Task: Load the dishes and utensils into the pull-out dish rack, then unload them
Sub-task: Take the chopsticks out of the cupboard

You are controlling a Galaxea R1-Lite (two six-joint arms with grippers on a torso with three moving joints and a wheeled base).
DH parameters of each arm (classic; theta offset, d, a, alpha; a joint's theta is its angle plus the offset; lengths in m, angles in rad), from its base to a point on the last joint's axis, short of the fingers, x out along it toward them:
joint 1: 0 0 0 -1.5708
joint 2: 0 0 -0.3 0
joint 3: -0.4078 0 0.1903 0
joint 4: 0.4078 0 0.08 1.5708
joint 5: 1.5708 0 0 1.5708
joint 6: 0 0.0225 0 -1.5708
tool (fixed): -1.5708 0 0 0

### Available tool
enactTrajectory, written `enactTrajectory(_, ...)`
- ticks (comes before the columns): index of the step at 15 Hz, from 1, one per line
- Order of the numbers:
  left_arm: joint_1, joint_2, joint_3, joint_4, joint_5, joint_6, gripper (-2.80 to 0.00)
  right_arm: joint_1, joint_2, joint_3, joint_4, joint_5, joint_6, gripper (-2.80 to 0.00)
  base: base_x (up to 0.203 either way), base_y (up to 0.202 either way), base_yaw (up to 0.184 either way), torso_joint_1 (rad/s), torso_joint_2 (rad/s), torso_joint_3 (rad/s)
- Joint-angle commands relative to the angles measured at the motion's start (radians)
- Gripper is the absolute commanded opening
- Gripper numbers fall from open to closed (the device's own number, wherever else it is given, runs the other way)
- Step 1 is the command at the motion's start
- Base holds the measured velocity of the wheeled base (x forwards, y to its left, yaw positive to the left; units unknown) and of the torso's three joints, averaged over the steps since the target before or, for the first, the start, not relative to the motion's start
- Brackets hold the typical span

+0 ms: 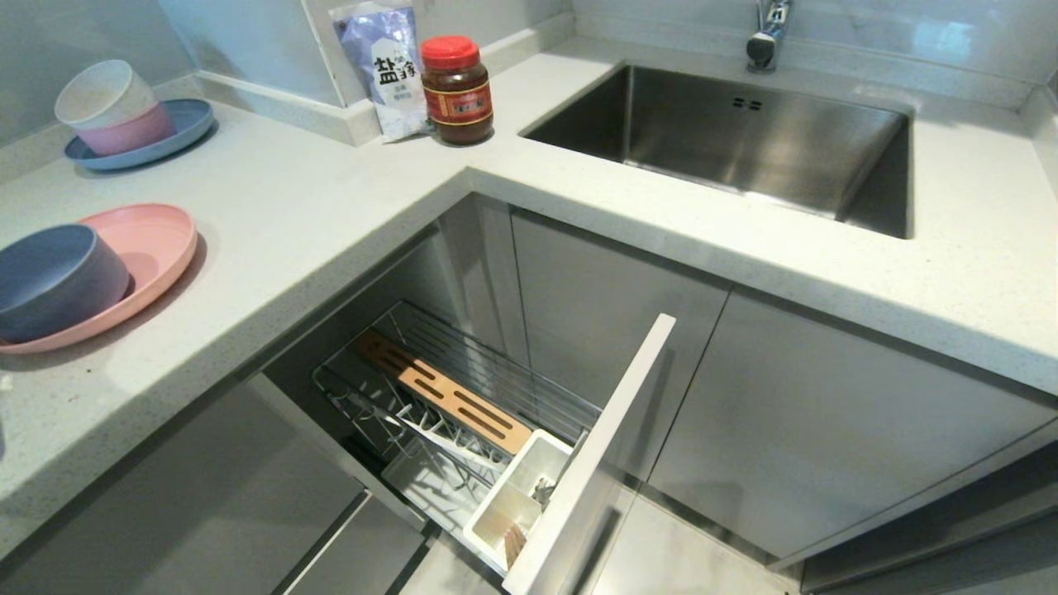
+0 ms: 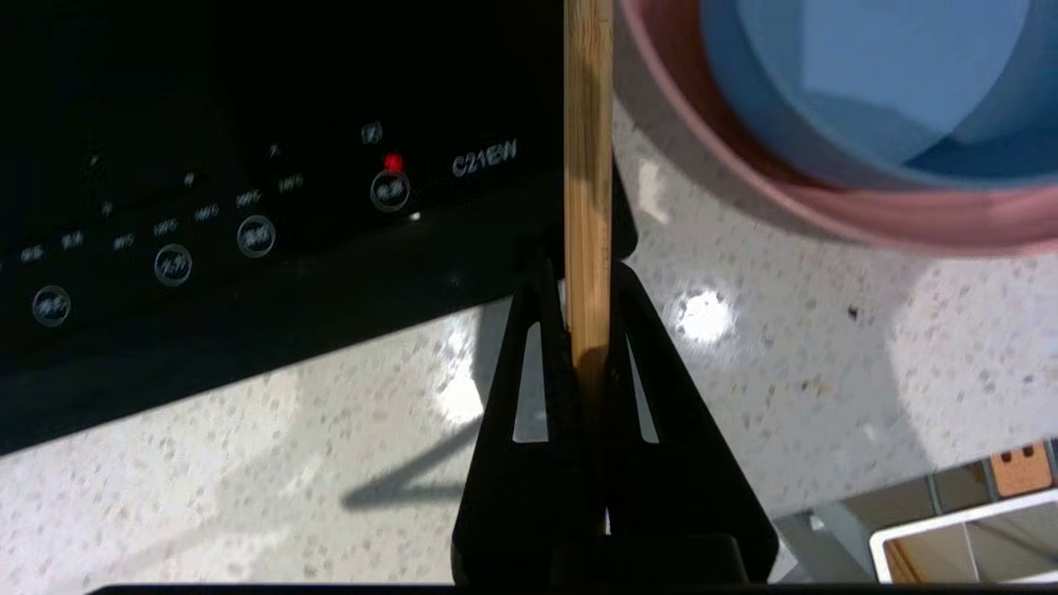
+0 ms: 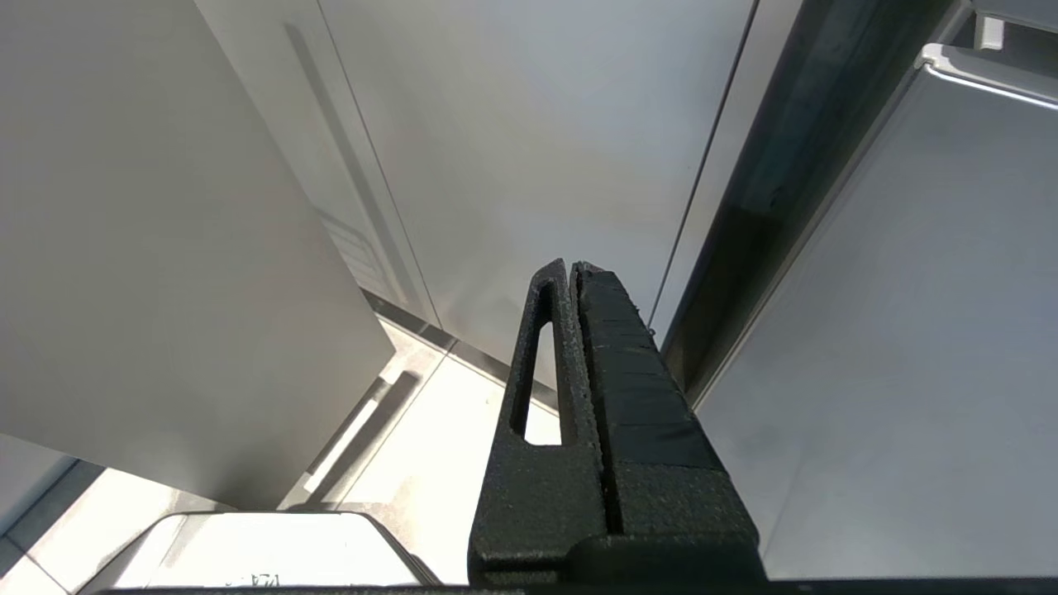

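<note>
Chopsticks sit clamped upright in your left gripper, jaws closed on them above the speckled counter, near the pink plate that carries the blue-grey bowl. Beside you lies a black cooktop marked "C21EW". Your pull-out dish rack stands open below, its white cutlery cup at the front. Your right gripper hangs closed and empty by the cabinet doors. A salt bag and red-lidded jar stand by the sink

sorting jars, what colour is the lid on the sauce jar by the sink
Red lid on the sauce jar; clearest in the head view.
</note>
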Motion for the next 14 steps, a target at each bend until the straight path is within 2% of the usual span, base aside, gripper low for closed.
enactTrajectory(1, -0.019, 0.022, 0.011, -0.012, -0.004, -0.003, -2.80, 0.000, -0.004, 0.002, 0.001, 0.000, 0.000, -2.80, 0.000, 0.000, 0.000, 0.000, 0.00, 0.000)
enactTrajectory(7, -0.036, 0.035, 0.020, -0.011, -0.064, -0.003, -2.80, 0.001, -0.004, 0.002, 0.000, 0.000, 0.000, -2.80, 0.000, 0.000, 0.000, 0.000, 0.00, 0.000)
enactTrajectory(14, -0.036, 0.047, 0.040, -0.015, -0.087, -0.002, -2.80, 0.001, -0.003, 0.002, 0.001, 0.000, 0.000, -2.80, 0.000, 0.000, 0.000, 0.000, 0.00, 0.000)
